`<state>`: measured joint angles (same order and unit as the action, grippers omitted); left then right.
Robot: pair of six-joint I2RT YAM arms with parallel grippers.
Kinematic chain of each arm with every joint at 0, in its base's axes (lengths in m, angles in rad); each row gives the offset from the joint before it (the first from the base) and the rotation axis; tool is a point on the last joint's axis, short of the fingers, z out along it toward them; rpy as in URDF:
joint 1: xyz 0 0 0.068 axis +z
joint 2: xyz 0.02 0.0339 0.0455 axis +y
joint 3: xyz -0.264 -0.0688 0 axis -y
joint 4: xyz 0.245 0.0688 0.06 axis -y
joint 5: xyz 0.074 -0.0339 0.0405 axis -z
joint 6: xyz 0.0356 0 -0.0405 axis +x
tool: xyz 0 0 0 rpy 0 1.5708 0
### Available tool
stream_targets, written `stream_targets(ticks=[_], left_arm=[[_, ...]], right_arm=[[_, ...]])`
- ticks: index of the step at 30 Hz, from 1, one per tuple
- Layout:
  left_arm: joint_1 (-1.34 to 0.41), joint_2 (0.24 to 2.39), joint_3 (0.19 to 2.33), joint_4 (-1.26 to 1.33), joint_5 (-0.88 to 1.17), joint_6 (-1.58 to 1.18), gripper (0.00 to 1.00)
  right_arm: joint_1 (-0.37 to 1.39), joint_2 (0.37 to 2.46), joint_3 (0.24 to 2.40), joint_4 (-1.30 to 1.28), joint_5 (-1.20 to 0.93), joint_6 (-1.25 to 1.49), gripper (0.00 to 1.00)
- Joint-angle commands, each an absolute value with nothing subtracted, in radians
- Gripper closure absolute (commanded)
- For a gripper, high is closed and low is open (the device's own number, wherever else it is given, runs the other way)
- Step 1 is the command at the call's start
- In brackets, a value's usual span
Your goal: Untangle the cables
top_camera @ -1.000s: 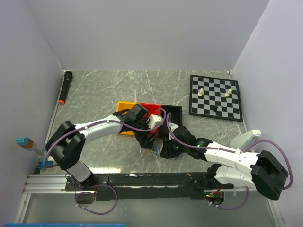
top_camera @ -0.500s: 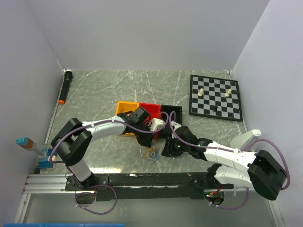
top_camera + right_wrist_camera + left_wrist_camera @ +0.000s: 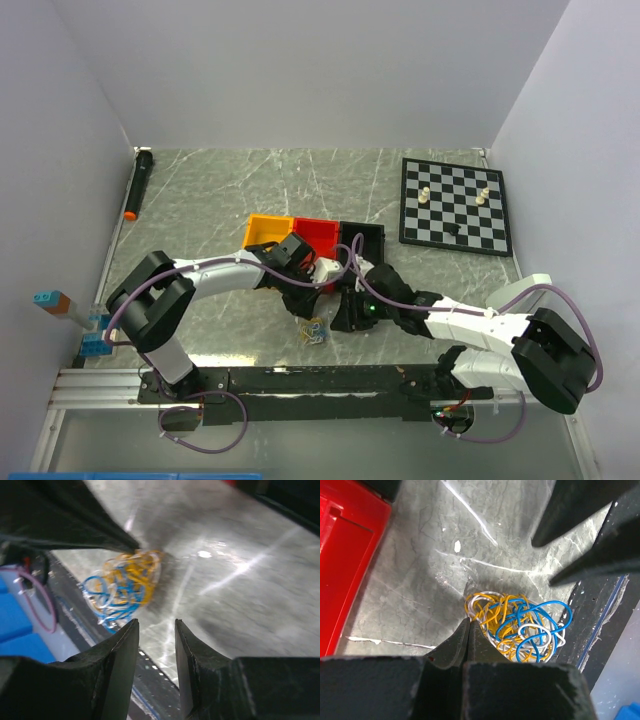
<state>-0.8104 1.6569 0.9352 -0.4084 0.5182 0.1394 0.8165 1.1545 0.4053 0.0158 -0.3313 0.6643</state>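
Observation:
The cables (image 3: pixel 315 331) lie as one small tangle of yellow, blue and white wire (image 3: pixel 517 630) on the marble table by its near edge. My left gripper (image 3: pixel 469 621) is shut, its tip touching the tangle's back rim. Whether a strand is pinched does not show. In the right wrist view the tangle (image 3: pixel 122 585) sits just ahead and left of my right gripper (image 3: pixel 155 627), which is open with only bare table between its fingers. In the top view the left gripper (image 3: pixel 305 310) and right gripper (image 3: pixel 340 318) flank the tangle closely.
Orange (image 3: pixel 268 230), red (image 3: pixel 322 235) and black (image 3: pixel 368 238) bins stand in a row just behind the arms. A chessboard (image 3: pixel 455 205) with a few pieces lies at the back right. A black marker (image 3: pixel 137 183) rests along the left wall. A black rail (image 3: pixel 320 380) borders the near edge.
My left gripper has gone from open to shut at the tangle's edge. The left arm has shifted slightly toward the near edge, and the tangle slid a little with it.

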Motion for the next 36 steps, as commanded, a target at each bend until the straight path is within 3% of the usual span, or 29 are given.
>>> stream_targets(ticks=[1,17,26,36], left_arm=[[-0.801,1.628,0.946,-0.417,0.502,0.124,0.99],[-0.761,1.621,0.962,-0.446,0.471,0.048,0.99],[-0.758,1.617,0.965,-0.48,0.492,-0.031,0.99],[-0.732,1.664,1.006,-0.511,0.541,-0.086,0.99]], right_arm=[[0.845,1.158,0.411,0.124,-0.409,0.657,0.58],[0.931,1.141,0.423,0.164,-0.407,0.667,0.57],[0.971,1.186,0.462,0.156,-0.25,0.73,0.48],[0.991,1.198,0.439,0.248,-0.18,0.787,0.51]])
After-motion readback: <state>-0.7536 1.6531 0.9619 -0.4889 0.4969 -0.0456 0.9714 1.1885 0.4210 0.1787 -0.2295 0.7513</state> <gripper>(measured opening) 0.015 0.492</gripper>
